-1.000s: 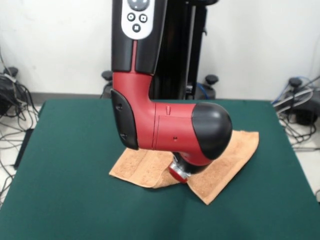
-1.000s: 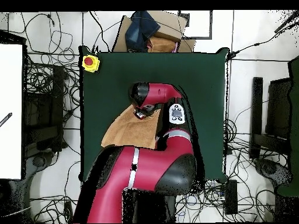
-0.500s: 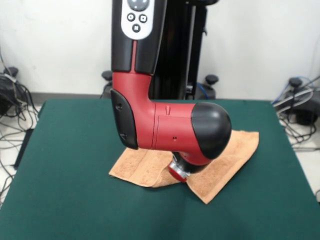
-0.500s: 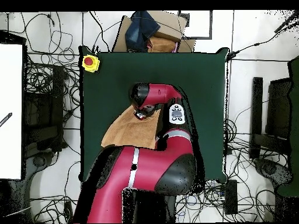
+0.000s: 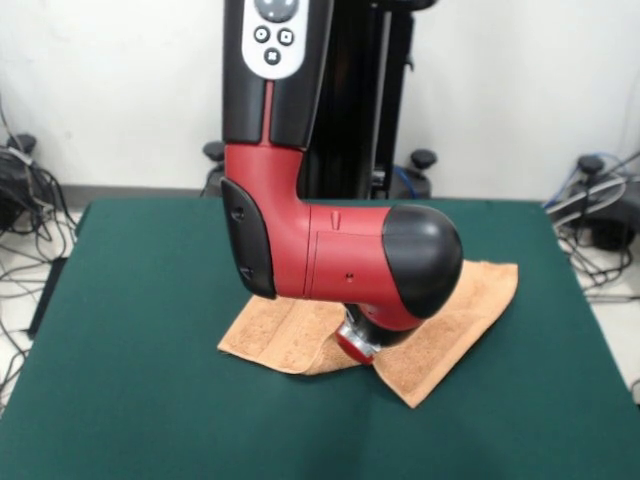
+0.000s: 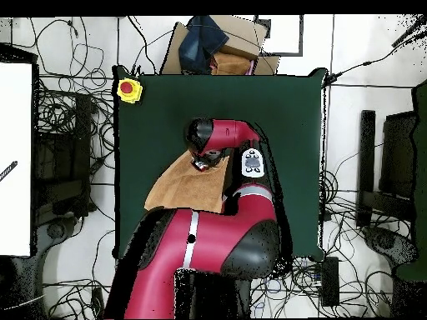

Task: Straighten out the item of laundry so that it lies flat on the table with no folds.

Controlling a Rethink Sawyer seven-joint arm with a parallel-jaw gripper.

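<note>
The item of laundry (image 5: pixel 455 315), a peach-orange terry towel, lies on the dark green table (image 5: pixel 140 300) right of centre in the front view. Its near edge is bunched into a fold under the arm, and one corner reaches toward the table's right side. The red and black arm covers the towel's middle. My gripper (image 5: pixel 356 346) hangs under the wrist, down at the towel's folded near edge; its state is hidden. In the overhead view the gripper (image 6: pixel 200 163) sits at the upper edge of the towel (image 6: pixel 182 187), on the table (image 6: pixel 283 125).
A yellow box with a red button (image 6: pixel 128 89) sits at one table corner. A cardboard box with dark cloth (image 6: pixel 208 42) stands just beyond the table's edge. Cables (image 5: pixel 22 250) cover the floor around the table.
</note>
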